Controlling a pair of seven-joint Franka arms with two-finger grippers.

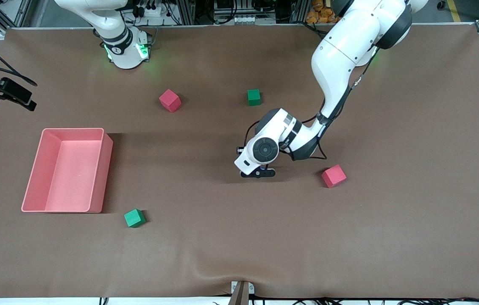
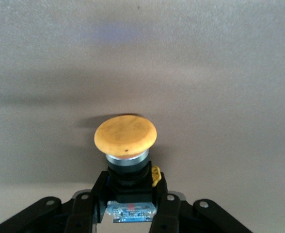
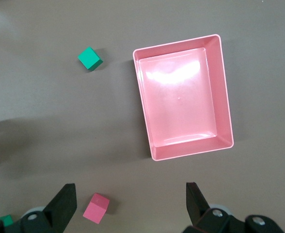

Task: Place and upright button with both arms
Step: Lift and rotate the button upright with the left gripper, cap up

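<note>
The button (image 2: 125,136) has a round orange cap on a short black body. My left gripper (image 2: 130,187) is shut on the black body, with the cap sticking out past the fingertips. In the front view the left gripper (image 1: 258,171) is low over the middle of the brown mat, and the hand hides the button there. My right gripper (image 3: 130,194) is open and empty, high above the mat near the pink bin (image 3: 225,97). It is at the left edge of the front view; the right arm's base (image 1: 125,46) shows there too.
The pink bin (image 1: 74,129) stands toward the right arm's end. A red cube (image 1: 333,176) lies beside the left gripper. Another red cube (image 1: 169,100) and a green cube (image 1: 254,97) lie nearer the bases. A second green cube (image 1: 134,218) lies near the bin.
</note>
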